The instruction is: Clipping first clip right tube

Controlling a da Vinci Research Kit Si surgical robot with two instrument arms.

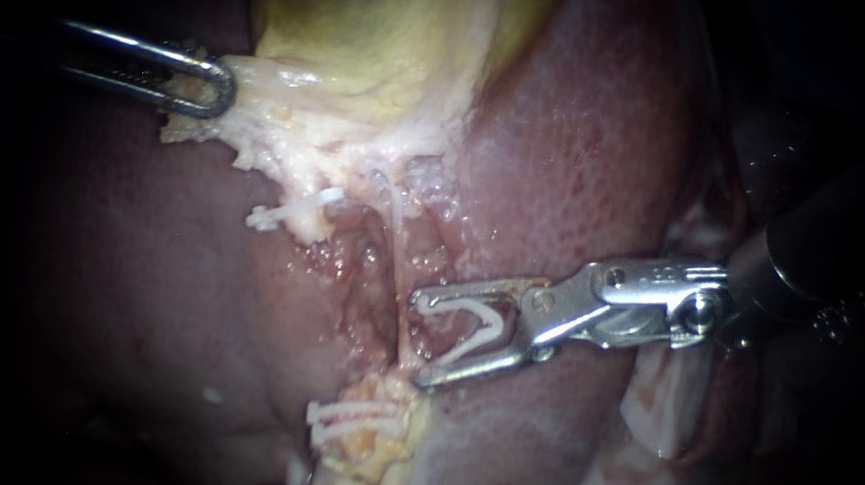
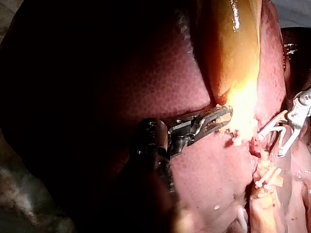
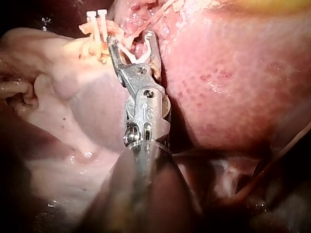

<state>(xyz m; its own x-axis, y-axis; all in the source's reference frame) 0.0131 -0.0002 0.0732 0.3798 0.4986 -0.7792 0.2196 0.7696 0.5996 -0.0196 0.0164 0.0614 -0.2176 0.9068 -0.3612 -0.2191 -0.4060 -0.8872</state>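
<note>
My right instrument (image 1: 419, 337) comes in from the right, its jaws standing wide apart around an open white V-shaped clip (image 1: 467, 327) seated between them. A thin pale tube (image 1: 395, 220) runs down from the gallbladder (image 1: 385, 39) and passes right at the jaw tips; whether it lies inside the mouth I cannot tell. In the right wrist view the same jaws (image 3: 130, 38) hold the clip (image 3: 136, 56) against raw tissue. My left instrument (image 1: 202, 83) is shut on the pale fringe of the gallbladder at the upper left, also seen in the left wrist view (image 2: 216, 118).
A white clip (image 1: 294, 209) sits on a tissue strand left of the tube. Several more clips (image 1: 356, 423) cross a pale stump below the jaws. Red liver (image 1: 578, 151) surrounds the dissected pit on both sides.
</note>
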